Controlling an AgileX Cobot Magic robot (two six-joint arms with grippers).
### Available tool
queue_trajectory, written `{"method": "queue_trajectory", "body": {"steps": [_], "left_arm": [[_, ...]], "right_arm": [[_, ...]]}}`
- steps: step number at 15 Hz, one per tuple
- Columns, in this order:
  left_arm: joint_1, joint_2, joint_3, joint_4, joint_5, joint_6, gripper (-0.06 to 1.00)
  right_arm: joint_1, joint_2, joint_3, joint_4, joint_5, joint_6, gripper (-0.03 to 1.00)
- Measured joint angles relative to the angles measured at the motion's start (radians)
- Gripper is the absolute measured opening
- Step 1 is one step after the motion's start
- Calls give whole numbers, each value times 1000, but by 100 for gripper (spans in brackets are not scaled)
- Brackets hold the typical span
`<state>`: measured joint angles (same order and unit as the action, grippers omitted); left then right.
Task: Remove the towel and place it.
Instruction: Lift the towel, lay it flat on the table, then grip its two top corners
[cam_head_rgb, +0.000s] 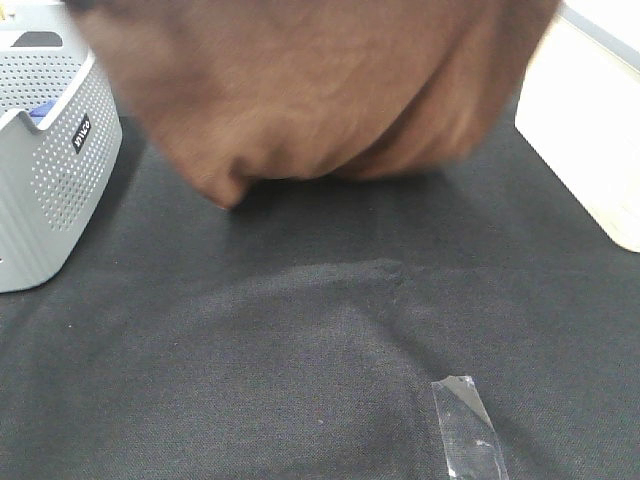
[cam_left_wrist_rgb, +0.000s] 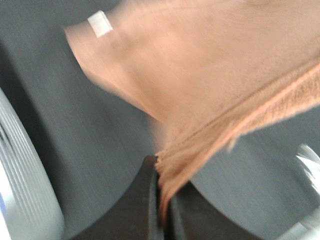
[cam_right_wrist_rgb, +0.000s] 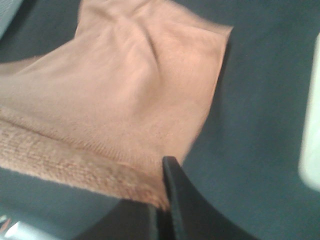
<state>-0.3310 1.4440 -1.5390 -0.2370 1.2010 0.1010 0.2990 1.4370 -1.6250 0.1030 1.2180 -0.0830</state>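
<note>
Towel (cam_head_rgb: 310, 90): brown, hangs spread over the back of the tabletop, out of the basket and beside it; pinched at two edge points, probably so it opens flat for laying down. Whether its lowest fold touches is unclear.
Tabletop (cam_head_rgb: 300, 330): black cloth, with open room in front of the towel.
Basket (cam_head_rgb: 50, 170): grey, perforated, at the left edge.
Left end effector (cam_left_wrist_rgb: 161, 200): clenched on the hem.
Right end effector (cam_right_wrist_rgb: 162, 200): clenched on the edge near a corner.
Tape (cam_head_rgb: 468, 430): clear strip near the front.
Tag (cam_left_wrist_rgb: 100, 24): white, on a free corner.
</note>
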Motion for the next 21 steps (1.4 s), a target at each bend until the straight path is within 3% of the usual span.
{"method": "queue_trajectory", "body": {"steps": [3, 9, 16, 21], "left_arm": [[-2, -239, 254, -53, -13, -10, 0], [-5, -560, 573, -148, -31, -73, 0], [-5, -614, 861, -286, -32, -79, 0], [-5, -568, 1029, -347, -32, -77, 0]], "right_arm": [[3, -181, 218, 65, 0, 28, 1], [6, -384, 547, 179, -3, 83, 1], [6, -554, 822, 237, -3, 116, 1], [6, -493, 1017, 275, -5, 123, 1]]}}
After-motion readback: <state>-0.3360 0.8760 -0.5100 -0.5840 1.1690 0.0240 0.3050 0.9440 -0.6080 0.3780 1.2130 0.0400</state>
